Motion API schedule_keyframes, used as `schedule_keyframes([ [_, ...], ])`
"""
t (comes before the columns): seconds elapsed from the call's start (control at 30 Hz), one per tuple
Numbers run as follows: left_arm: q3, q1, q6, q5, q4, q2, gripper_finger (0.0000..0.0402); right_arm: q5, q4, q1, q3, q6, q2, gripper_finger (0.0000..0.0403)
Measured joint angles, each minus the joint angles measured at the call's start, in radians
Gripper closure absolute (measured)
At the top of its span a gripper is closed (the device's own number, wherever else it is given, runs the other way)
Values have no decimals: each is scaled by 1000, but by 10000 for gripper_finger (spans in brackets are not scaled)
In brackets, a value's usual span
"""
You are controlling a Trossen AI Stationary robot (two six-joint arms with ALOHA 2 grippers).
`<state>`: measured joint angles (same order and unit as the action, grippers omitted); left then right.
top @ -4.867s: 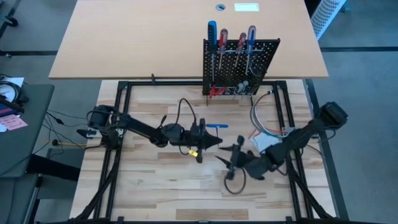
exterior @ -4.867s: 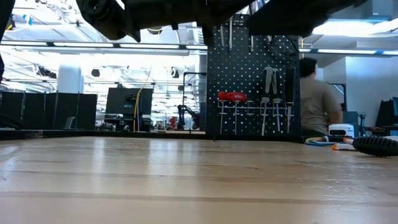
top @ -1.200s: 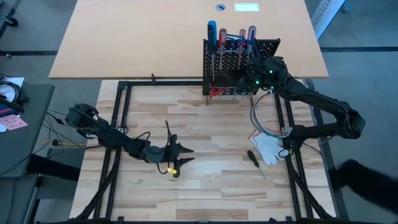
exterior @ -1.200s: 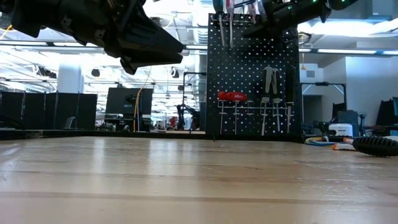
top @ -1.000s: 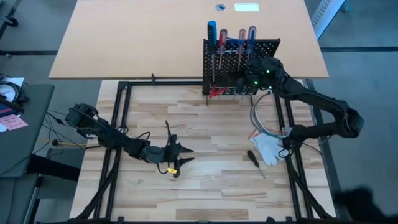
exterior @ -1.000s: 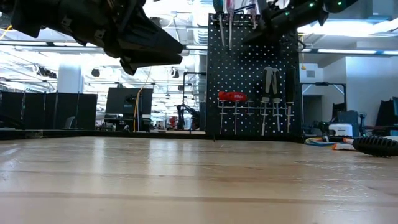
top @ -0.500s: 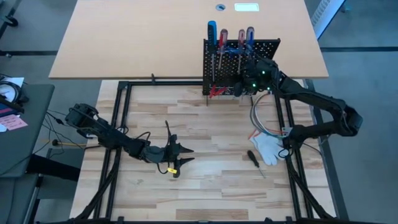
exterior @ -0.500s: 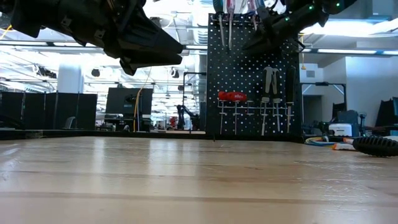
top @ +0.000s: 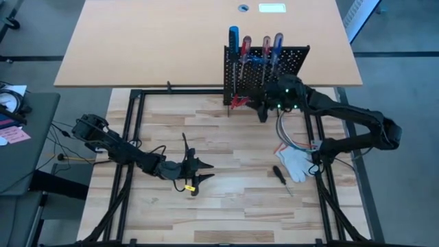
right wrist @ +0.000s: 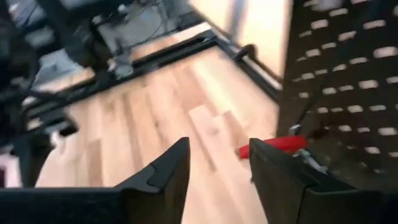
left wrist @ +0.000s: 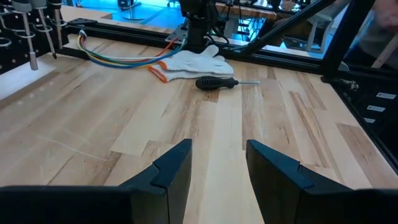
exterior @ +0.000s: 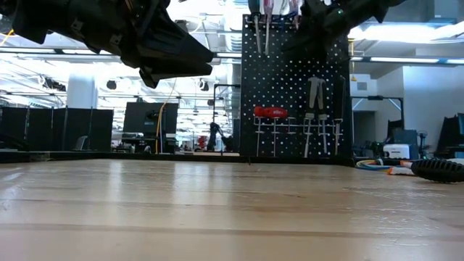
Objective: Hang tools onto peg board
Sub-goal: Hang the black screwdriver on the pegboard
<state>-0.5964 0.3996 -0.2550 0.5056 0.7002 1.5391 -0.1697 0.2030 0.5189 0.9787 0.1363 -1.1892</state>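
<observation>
The black peg board [top: 267, 68] stands upright at the table's far edge. Several screwdrivers [top: 234, 38] hang on it with red and blue handles rising above its top. Red-handled pliers [top: 237, 101] hang at its lower left, also in the right wrist view [right wrist: 280, 144]. My right gripper [top: 262, 113] hovers open just in front of the board's upper part, nothing between its fingers [right wrist: 165, 171]. A black-handled screwdriver [top: 280, 175] lies flat on the table beside a white glove. My left gripper [top: 207, 171] waits open above the table's near middle, empty [left wrist: 217, 158].
A white glove [top: 296, 162] and a looped coloured cable [top: 287, 130] lie at the table's right, near the right arm's base. The black frame rails [top: 137, 103] border the wooden top. Bare wood lies between the two grippers and along the near edge.
My right gripper has moved from above the table's middle to the upper part of the peg board, and has risen. A blue-handled tool, earlier at the left gripper, now hangs on the board; the other tools there stay where they hang. The left arm has drawn back to the left and sunk.
</observation>
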Motion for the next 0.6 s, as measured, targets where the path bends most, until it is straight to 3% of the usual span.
schedule_keyframes([
  [0.23,-1,0,0,0,-2,0,256,70,39,-127,0,-53,0,261],
  [0.6,-1,5,0,0,-2,0,256,247,126,-312,0,-85,13,267],
])
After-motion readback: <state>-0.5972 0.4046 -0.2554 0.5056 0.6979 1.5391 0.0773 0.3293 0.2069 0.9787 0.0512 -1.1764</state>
